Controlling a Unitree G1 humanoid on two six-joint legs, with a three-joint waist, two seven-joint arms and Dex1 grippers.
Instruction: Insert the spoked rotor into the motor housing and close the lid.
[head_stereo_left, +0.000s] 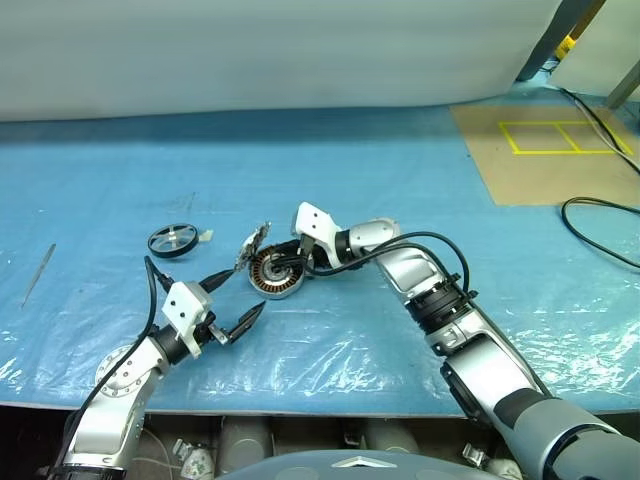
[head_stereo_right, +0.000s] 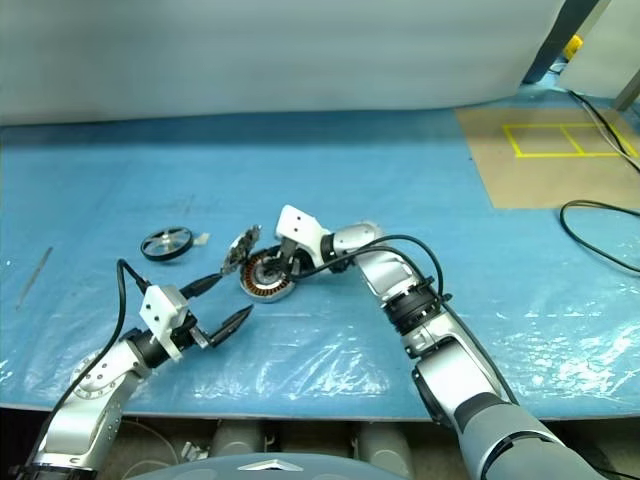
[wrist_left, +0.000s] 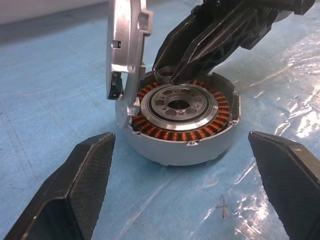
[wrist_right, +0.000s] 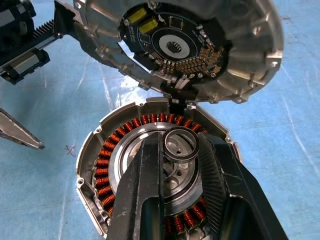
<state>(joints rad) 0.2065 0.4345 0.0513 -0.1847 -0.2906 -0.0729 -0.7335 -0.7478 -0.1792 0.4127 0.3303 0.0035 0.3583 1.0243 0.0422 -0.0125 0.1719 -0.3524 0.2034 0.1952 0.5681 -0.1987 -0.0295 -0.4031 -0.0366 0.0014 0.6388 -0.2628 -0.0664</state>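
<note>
Desk (head_stereo_left: 400, 180) covered in blue plastic sheeting, wrinkled and glossy near the front edge. Tan patch with yellow taped squares (head_stereo_left: 560, 138) at far right; black cable (head_stereo_left: 600, 215) loops beside it. Thin grey rod-like tool (head_stereo_left: 38, 272) lies alone far to the left, well apart from the work.

Motor housing (head_stereo_left: 277, 273) sits on the sheet near desk centre, open side up. Inside: ring of copper-brown windings (wrist_left: 200, 131) around a silvery centre plate with a central bore. Lid (head_stereo_left: 252, 247) stands raised on the housing's left edge, hinged there, tilted nearly upright; its inner face carries a dark round circuit board with yellow components (wrist_right: 140, 20) and a row of copper contacts.

Spoked rotor (head_stereo_left: 172, 239) lies flat on the sheet to the left of the housing and beyond the left arm, apart from both; black rim, thin silvery spokes. Small whitish scrap just beside it on the right.

Right claw (wrist_right: 179, 150) reaches over the housing from the right, fingers narrowed and pinching a small plain silvery ring (wrist_right: 180, 143) above the housing's centre. This claw and the raised lid crowd the housing's opening.

Left claw (head_stereo_left: 233, 298) hangs in front of the housing, fingers spread wide, nothing between them, aimed at the housing's near wall.
</note>
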